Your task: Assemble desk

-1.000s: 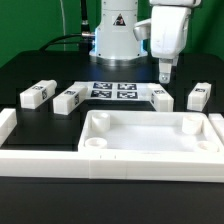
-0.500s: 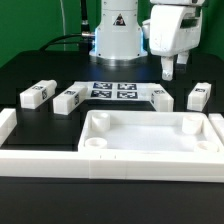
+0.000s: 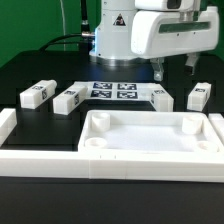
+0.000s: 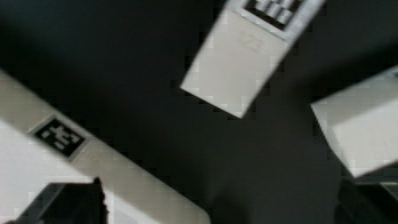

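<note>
I had the gripper (image 3: pixel 174 68) wide open, nothing in it, hanging above the leg blocks (image 3: pixel 162 97) just behind the tabletop (image 3: pixel 140 133).

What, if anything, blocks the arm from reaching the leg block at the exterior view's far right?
Probably nothing, so yes: the gripper hangs nearby, jaws open, and that leg block lies apart from others.

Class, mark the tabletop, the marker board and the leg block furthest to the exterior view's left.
tabletop (image 3: pixel 140 132), exterior view, bare inner floor.
marker board (image 3: pixel 113 91), exterior view, its centre.
leftmost leg block (image 3: pixel 35 94), exterior view, top face.
</note>
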{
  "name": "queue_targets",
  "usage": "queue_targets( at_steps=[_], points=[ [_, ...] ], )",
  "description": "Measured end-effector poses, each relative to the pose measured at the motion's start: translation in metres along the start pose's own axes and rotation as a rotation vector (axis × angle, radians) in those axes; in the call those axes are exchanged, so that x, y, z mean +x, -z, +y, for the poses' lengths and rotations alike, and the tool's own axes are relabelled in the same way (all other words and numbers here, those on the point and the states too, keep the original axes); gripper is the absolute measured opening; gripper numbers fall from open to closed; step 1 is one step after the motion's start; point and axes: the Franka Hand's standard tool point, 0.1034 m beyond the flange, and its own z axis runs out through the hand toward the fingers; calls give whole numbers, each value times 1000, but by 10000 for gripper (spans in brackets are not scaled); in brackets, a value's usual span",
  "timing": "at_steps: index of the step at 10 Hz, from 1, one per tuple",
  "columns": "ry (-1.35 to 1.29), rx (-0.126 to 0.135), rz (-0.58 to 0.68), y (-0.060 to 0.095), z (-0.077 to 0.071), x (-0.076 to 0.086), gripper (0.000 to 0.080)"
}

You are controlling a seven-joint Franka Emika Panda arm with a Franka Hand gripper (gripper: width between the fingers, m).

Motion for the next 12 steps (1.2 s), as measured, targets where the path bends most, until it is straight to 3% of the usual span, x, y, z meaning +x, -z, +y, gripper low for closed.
queue_targets(
  at_steps=[6, 8, 12],
  points=[
    [-281, 23, 6, 0, -5, 3, 649],
    [-519, 54, 2, -1, -3, 2, 649],
    [-694, 69, 5, 0, -8, 7, 649]
  ],
)
